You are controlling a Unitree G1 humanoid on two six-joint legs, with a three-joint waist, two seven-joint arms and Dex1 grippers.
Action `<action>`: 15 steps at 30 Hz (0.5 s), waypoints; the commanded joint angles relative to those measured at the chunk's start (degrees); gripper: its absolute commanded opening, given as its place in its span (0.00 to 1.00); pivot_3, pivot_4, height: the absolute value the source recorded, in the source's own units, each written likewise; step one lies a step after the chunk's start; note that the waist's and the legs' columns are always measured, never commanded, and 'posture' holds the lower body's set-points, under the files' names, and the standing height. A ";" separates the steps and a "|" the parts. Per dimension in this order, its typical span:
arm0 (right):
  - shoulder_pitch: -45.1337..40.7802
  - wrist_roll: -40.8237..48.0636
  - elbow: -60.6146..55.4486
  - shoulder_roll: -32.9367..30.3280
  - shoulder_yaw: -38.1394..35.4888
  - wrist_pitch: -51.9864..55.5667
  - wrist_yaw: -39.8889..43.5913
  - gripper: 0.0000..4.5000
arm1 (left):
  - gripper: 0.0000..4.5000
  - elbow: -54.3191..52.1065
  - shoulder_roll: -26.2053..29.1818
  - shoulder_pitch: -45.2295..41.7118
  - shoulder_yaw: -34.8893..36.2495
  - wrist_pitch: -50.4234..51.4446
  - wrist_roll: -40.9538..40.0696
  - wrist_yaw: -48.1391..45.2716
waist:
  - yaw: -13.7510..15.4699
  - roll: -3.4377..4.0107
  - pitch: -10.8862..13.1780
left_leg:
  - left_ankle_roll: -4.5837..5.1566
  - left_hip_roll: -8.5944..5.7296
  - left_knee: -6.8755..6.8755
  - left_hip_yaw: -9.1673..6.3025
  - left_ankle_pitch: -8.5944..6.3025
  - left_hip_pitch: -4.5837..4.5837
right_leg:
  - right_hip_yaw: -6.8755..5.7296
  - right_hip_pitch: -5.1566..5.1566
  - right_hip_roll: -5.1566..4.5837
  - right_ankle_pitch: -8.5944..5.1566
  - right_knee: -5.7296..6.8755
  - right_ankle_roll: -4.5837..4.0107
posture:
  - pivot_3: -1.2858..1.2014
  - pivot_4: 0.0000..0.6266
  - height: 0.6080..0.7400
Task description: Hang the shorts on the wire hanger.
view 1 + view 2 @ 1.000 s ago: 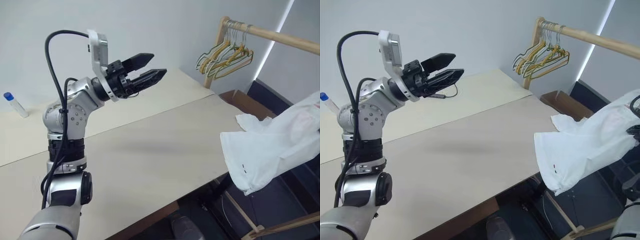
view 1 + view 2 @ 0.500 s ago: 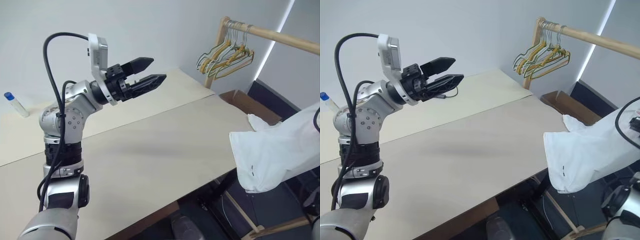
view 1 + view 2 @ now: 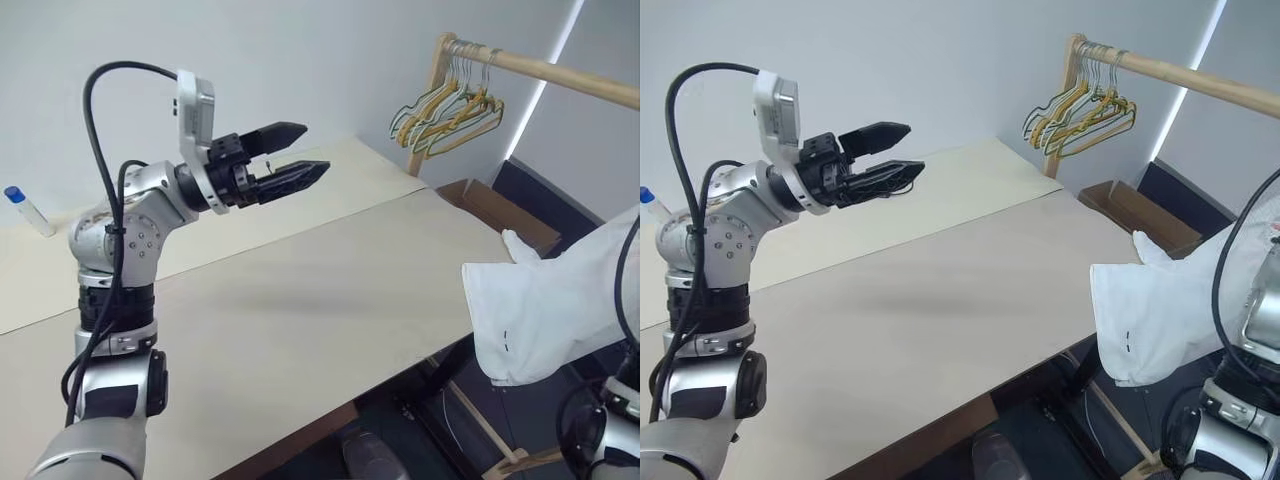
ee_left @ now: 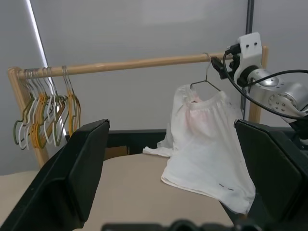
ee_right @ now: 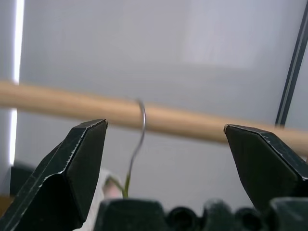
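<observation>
A pair of white cloth shorts (image 4: 204, 139) with a gathered, faintly pink waistband hangs on a thin wire hanger (image 4: 208, 83). The hanger's hook sits over a pale wooden clothes rail (image 4: 125, 64). The shorts droop off the far right end of a long beige desk (image 3: 330, 300), and their lower hem hangs just past the desk's edge. A tiny dark mark shows near that hem.

The right pincer (image 5: 163, 149) stands wide open and empty. Its two black fingers are spread well apart on either side of the hanger's hook (image 5: 139, 125), which curves over the rail between them without touching either. A second ago this pincer was closed and the shorts lay bunched higher and nearer the desk. Now they hang lower and straighter, under their own weight. That suggests the hanger has just been let go on the rail, and the task looks essentially finished.

The left pincer (image 3: 285, 155) is also open wide and holds nothing. It is raised above the desk and points across towards the rail, much where it was a second ago.

A bunch of spare yellow and green wire hangers (image 3: 450, 110) hangs at the rail's other end, by its upright post. A small blue-capped tube (image 3: 25, 208) lies at the desk's far left.
</observation>
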 commanded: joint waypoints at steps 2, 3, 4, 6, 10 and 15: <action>-1.04 7.40 -6.56 -0.59 6.55 -8.87 14.63 1.00 | 1.00 -1.83 2.61 2.18 0.71 -1.51 0.28 -2.20 | -0.12 -0.08 0.05 | 0.00 0.05 -0.04 0.04 0.00 0.07 | 0.04 0.06 0.08 0.00 -0.01 0.00 | 0.42 0.00 1.00; -1.06 9.86 -6.84 -0.45 7.54 -9.04 18.36 1.00 | 1.00 -2.15 3.09 2.85 0.77 -2.05 0.57 -2.49 | -0.09 -0.13 0.07 | 0.00 0.08 -0.04 0.04 0.00 0.09 | 0.06 0.07 0.11 0.00 -0.01 0.00 | 0.42 0.00 1.00; -0.87 14.34 -7.35 -0.35 8.73 -7.96 24.00 1.00 | 1.00 -2.69 3.78 3.89 0.96 -2.42 1.00 -2.47 | 0.11 -0.22 0.11 | 0.00 0.10 -0.03 0.04 0.00 0.11 | 0.06 0.12 0.13 0.01 -0.01 -0.01 | 0.43 0.00 1.00; -0.64 20.88 -7.61 -0.49 9.86 -5.30 31.80 1.00 | 1.00 -3.24 4.64 5.21 1.00 -3.03 1.64 -2.32 | 0.57 -0.33 0.18 | 0.00 0.10 -0.03 0.04 0.00 0.11 | 0.05 0.13 0.12 0.01 -0.03 -0.01 | 0.44 0.00 1.00; 1.69 28.15 -6.30 -5.61 18.01 -1.19 51.76 1.00 | 1.00 -5.64 7.95 12.37 0.41 -8.43 7.74 -1.29 | 2.90 -0.41 0.24 | 0.07 0.08 -0.03 0.02 -0.06 0.09 | 0.03 -0.02 0.07 0.04 -0.11 -0.04 | 0.47 0.00 1.00; -2.01 28.02 3.02 -7.01 29.24 -4.36 69.82 1.00 | 1.00 -8.53 10.10 25.70 0.85 -16.85 15.73 1.62 | 7.12 -0.73 0.44 | 0.10 0.08 0.00 0.07 -0.13 0.12 | 0.03 -0.17 0.05 0.12 -0.20 -0.16 | 0.50 0.00 1.00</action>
